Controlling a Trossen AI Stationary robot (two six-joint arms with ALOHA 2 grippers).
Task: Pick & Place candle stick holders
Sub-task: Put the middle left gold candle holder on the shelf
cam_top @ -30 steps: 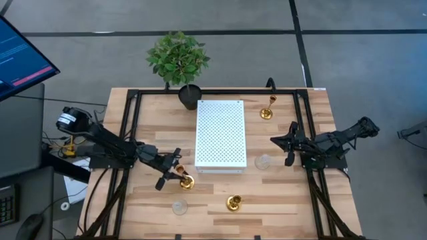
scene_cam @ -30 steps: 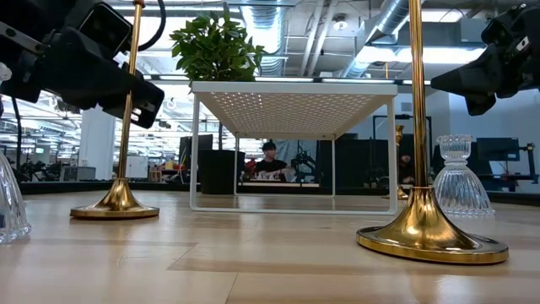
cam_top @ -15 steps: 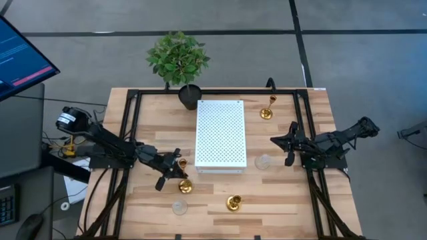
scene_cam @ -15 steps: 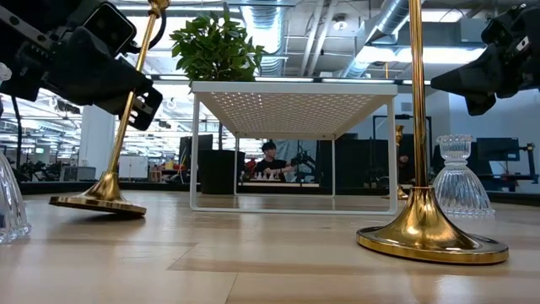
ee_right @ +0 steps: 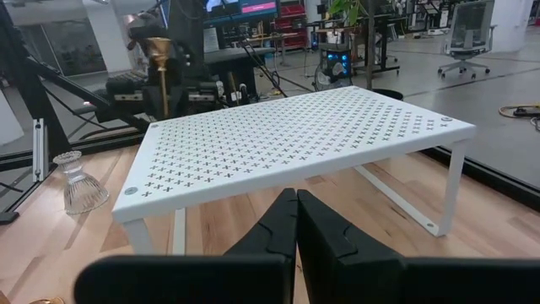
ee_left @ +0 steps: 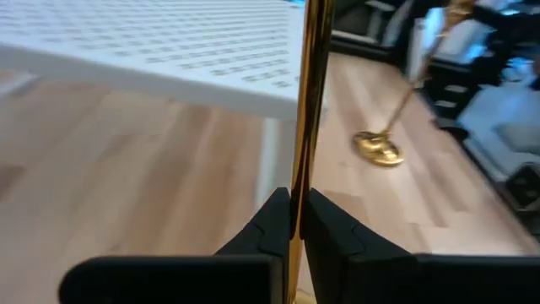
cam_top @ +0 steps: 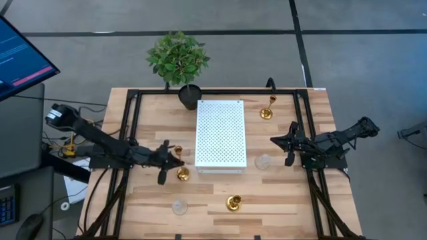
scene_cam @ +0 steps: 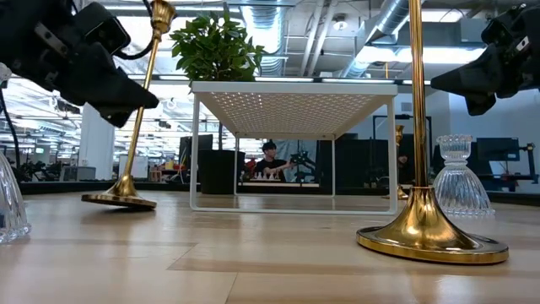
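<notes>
My left gripper [cam_top: 171, 163] is shut on a tall gold candle stick holder [cam_top: 180, 165], just left of the white perforated board [cam_top: 220, 133]. In the low view this holder [scene_cam: 139, 127] leans. My right gripper [cam_top: 288, 148] is shut and empty, right of the board; its fingers [ee_right: 295, 211] are closed. A second gold holder [cam_top: 233, 202] and a glass one [cam_top: 179, 207] stand on their bases near the front. A third gold holder [cam_top: 267, 110] stands at the far right, and a glass one [cam_top: 264, 161] stands by the board's right corner. My left gripper pinches the holder's thin stem [ee_left: 297, 198] between its two fingers, about midway up. The fingers come roughly level from the table's left and lie across the stem. The holder is tilted, its top [scene_cam: 160, 10] leaning, its round base [scene_cam: 118, 200] slanted low over the table; whether the rim touches I cannot tell.
The white board stands on thin legs [scene_cam: 194, 152] mid-table, with a black-potted plant [cam_top: 178, 60] behind it. Black frame rails [cam_top: 130, 127] run along both table sides. A monitor [cam_top: 20, 53] stands off the left edge. A person [scene_cam: 268, 156] sits far behind.
My left gripper has moved toward the table's far edge with the gold holder. The holder stood upright on its base a second ago; it has tipped into a lean and its base has gone farther from the near edge. My right arm has kept still.
</notes>
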